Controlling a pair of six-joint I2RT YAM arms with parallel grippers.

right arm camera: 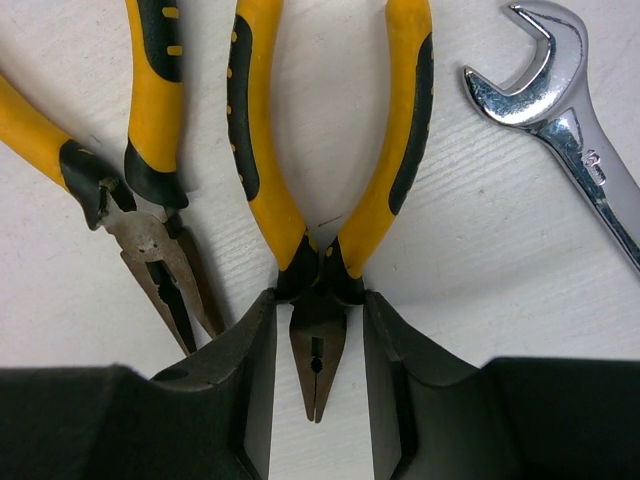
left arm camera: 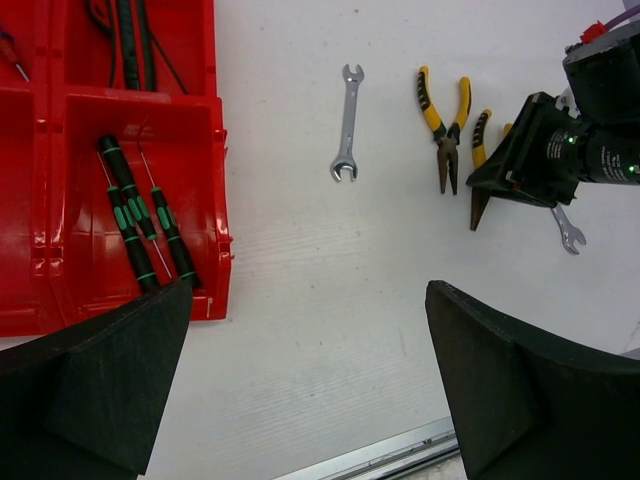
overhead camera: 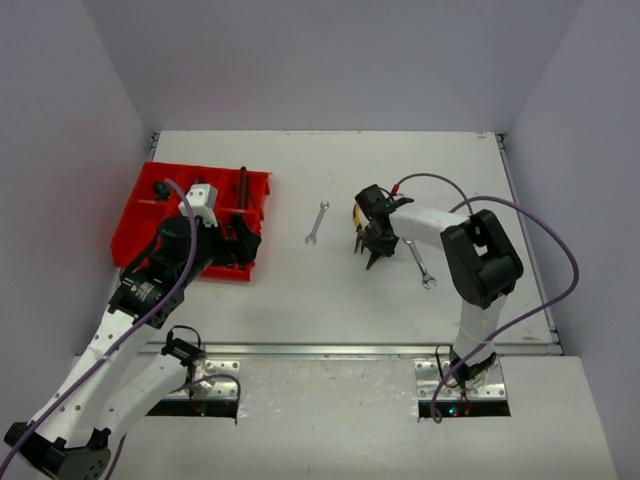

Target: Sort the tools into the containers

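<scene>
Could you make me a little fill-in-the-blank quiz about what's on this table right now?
1. The right gripper's jaws straddle the nose of a pair of ____.
2. The screwdrivers lie inside a tray coloured ____.
3. The pliers' handles are black and ____.
4. Midway between both arms lies a lone silver ____.

Answers: pliers; red; yellow; wrench

red tray [left arm camera: 215,120], yellow-black pliers [right arm camera: 320,200], silver wrench [left arm camera: 346,125]

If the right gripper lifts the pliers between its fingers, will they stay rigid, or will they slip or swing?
The pliers are jointed, so their yellow handles may swing open or shut when lifted. The right gripper brackets the bare metal nose, which looks smooth and tapered and may slip. The heavier handle end would probably sag downward.
</scene>
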